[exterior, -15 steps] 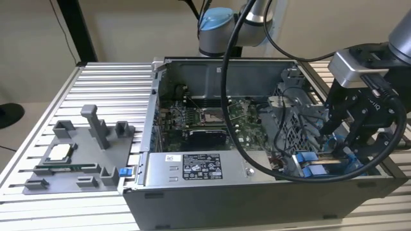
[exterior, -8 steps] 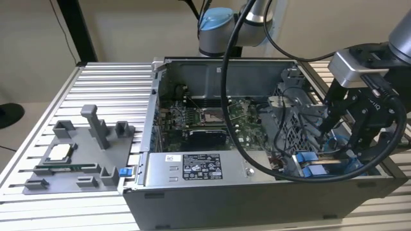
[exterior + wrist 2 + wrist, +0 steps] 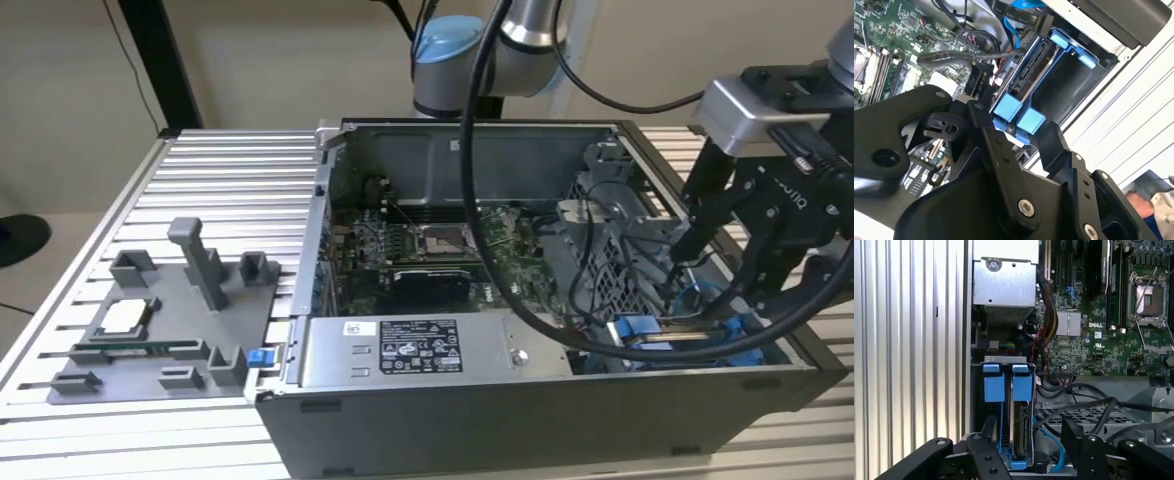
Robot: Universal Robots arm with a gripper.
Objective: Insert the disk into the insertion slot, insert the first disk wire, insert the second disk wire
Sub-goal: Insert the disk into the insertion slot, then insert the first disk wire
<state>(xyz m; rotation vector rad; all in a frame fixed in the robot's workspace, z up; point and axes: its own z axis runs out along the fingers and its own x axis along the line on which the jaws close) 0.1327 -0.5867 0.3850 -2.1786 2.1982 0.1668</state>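
Observation:
The disk [image 3: 1019,426] stands on edge in its blue carrier inside the insertion slot [image 3: 1004,360], a grey metal bay at the open computer case's corner on the exterior view's right. Two blue tabs [image 3: 994,386] cap the carrier. In both wrist views my gripper [image 3: 1030,432] is open just above the bay, one black finger [image 3: 989,429] on either side of the disk, touching nothing that I can see. A blue wire [image 3: 1015,24] with a black plug [image 3: 1042,23] lies close to the disk's connector edge [image 3: 1030,67]. Whether it is plugged in I cannot tell.
Thick black cables [image 3: 534,310] from the arm hang across the motherboard [image 3: 427,245]. The grey power-supply box [image 3: 414,352] sits along the case's front wall. On the slatted table at the exterior view's left lies a grey fixture plate [image 3: 160,330] with small parts.

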